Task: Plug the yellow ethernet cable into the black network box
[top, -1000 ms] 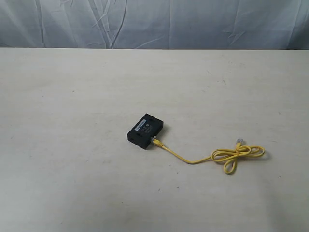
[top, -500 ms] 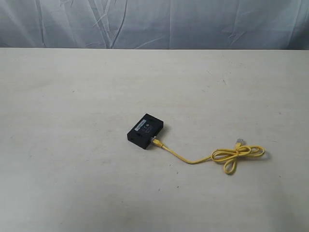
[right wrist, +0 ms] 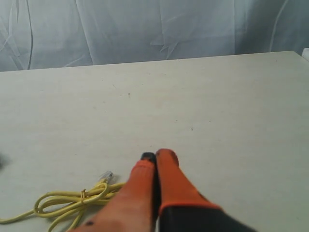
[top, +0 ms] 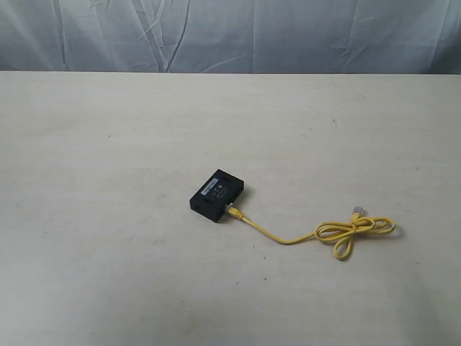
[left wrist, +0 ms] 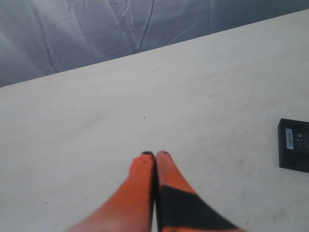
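The black network box [top: 217, 194] lies flat near the table's middle, its pale label facing up; the left wrist view catches it too, the box [left wrist: 294, 151]. One plug of the yellow ethernet cable [top: 277, 238] sits in the box's near side at the plug [top: 232, 210]. The cord runs right into tied loops [top: 354, 233], and the free clear plug [top: 356, 210] rests on the table. In the right wrist view the loops [right wrist: 72, 202] and free plug [right wrist: 106, 176] lie beside my right gripper [right wrist: 155, 155], which is shut and empty. My left gripper [left wrist: 155, 154] is shut and empty.
A pale table [top: 108, 144] carries everything, with a wrinkled grey cloth backdrop [top: 230, 32] behind its far edge. Neither arm shows in the exterior view.
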`<state>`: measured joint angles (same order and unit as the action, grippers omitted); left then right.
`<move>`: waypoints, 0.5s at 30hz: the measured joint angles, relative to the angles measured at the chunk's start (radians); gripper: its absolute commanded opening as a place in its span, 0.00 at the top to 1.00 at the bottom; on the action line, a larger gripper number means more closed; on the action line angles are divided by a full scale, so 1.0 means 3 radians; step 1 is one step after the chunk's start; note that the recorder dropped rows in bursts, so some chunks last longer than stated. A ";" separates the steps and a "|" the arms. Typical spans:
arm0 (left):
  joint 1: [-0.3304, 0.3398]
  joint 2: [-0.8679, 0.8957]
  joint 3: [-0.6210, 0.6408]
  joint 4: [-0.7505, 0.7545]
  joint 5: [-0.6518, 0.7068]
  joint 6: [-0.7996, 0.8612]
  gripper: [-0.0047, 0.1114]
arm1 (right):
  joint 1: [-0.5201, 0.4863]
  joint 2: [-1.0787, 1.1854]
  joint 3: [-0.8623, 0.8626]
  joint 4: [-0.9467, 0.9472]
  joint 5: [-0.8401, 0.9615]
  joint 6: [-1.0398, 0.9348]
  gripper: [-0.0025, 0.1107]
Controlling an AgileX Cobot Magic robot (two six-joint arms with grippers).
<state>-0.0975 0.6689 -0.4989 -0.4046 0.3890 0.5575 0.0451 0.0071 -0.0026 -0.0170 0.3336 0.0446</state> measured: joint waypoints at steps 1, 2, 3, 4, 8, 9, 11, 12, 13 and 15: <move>0.0000 -0.0019 0.0000 0.0048 0.0000 0.0010 0.96 | 0.0000 0.0000 0.0000 0.0000 0.0007 0.0000 0.98; 0.0000 -0.0047 0.0006 0.0106 0.0000 0.0025 0.96 | 0.0000 0.0000 0.0000 0.0000 0.0007 0.0000 0.98; 0.0007 -0.0098 0.0018 0.0153 0.0017 0.0033 0.96 | 0.0000 0.0000 0.0000 0.0000 0.0007 0.0000 0.98; 0.0026 -0.0178 0.0042 0.0194 0.0033 0.0033 0.96 | 0.0000 0.0000 0.0000 0.0000 0.0007 0.0000 0.98; 0.0115 -0.0627 0.0264 0.0234 0.0038 0.0051 0.96 | 0.0000 0.0000 0.0000 0.0000 0.0007 0.0000 0.98; 0.0131 -0.0763 0.0372 0.0250 -0.0013 0.0050 0.96 | 0.0000 0.0000 0.0000 0.0000 0.0007 0.0000 0.98; 0.0184 -0.1005 0.0636 0.0299 -0.0132 0.0058 0.96 | 0.0000 0.0000 0.0000 0.0000 0.0007 0.0000 0.98; 0.0204 -0.1132 0.0780 0.0334 -0.0215 0.0058 0.96 | 0.0000 0.0000 0.0000 0.0000 0.0007 0.0000 0.98; 0.0210 -0.1260 0.0929 0.0398 -0.0295 0.0060 0.96 | 0.0000 0.0000 0.0000 0.0000 0.0007 0.0000 0.98; 0.0217 -0.1472 0.1187 0.0509 -0.0438 0.0066 0.96 | 0.0000 0.0000 0.0000 0.0000 0.0007 0.0000 0.98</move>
<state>-0.0323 0.2273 -0.1427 -0.2518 0.2577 0.5773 0.0451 0.0071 -0.0026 -0.0170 0.3357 0.0446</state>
